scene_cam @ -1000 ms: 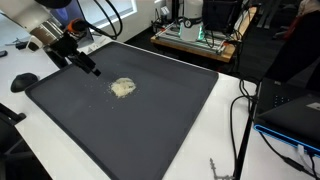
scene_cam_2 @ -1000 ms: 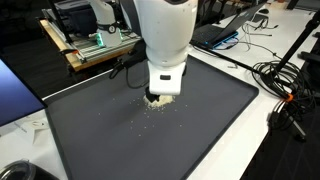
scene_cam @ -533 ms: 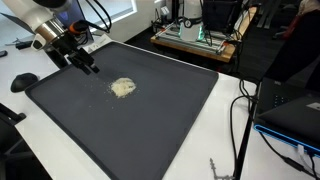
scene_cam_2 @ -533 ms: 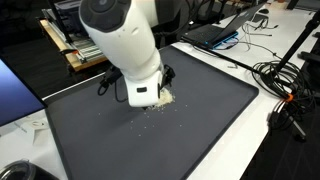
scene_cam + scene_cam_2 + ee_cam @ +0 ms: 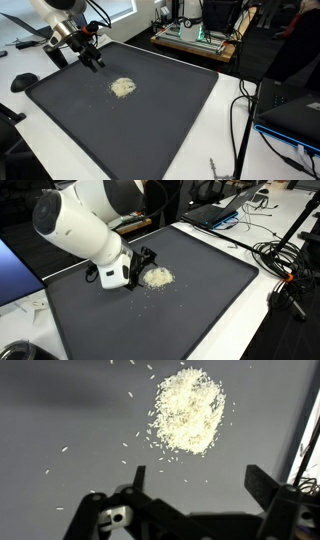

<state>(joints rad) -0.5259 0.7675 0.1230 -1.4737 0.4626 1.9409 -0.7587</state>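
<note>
pincer [image 5: 93,60]: wide open, empty
change: swung lower near the rice pile [image 5: 123,88], now just beside it
rice pile: mid-mat [image 5: 160,130] on the desk [image 5: 226,128], stray grains around
meaning: pile's in full view, nothing gripped

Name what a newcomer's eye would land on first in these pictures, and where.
A pale heap of rice grains lies near the middle of the black mat, stray grains scattered around it. The robot's open gripper hangs beside the heap, not touching it.
</note>
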